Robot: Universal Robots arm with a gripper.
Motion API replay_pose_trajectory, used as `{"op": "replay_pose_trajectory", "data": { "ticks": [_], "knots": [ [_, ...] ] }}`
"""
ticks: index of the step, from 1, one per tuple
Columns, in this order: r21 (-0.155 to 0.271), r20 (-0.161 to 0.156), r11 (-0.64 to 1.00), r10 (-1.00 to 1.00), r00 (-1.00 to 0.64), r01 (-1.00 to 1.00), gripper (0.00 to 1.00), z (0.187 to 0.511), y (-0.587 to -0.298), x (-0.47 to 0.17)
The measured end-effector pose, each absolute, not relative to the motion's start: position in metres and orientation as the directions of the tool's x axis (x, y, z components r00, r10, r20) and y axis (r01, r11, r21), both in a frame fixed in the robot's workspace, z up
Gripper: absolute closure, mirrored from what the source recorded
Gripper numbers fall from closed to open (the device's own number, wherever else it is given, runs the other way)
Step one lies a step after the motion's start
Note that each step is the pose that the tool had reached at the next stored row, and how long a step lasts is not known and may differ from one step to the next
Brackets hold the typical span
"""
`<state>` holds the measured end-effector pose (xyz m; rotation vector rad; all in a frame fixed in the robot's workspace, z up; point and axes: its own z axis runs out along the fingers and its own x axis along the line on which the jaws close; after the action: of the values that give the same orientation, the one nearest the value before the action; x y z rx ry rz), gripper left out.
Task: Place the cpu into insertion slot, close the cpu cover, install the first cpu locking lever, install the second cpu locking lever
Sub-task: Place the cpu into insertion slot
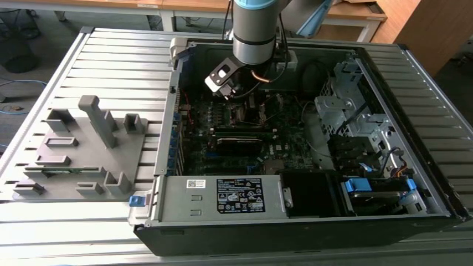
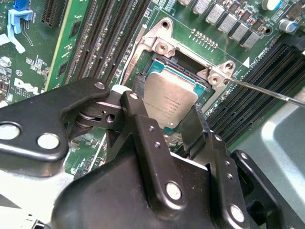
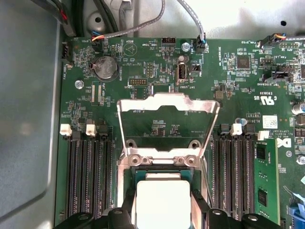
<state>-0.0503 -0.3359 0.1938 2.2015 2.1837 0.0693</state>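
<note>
We see a grey slatted metal desk [image 1: 111,61] spanning the exterior view, ribs running side to side. Beyond it, at that view's upper left, there's grey floor [image 1: 55,44] with a black wire basket [image 1: 15,50] standing on it. A blue cable [image 1: 22,83] lies loose on the floor near the desk edge. Along the far side we have light wooden tables [image 1: 355,14] on white legs [image 1: 367,30]. In the upper right corner is an orange-brown wooden panel [image 1: 428,33]; door or cabinet, we can't tell. Light is even and soft, with no hard shadows and a mild sheen on the slats.
</note>
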Motion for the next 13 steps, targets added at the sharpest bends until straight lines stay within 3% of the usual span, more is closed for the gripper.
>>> {"op": "replay_pose_trajectory", "data": {
  "ticks": [13],
  "knots": [
    [0.060,0.004,-0.008,1.000,0.008,0.998,0.46,0.1934,-0.3359,-0.0509]
  ]
}}
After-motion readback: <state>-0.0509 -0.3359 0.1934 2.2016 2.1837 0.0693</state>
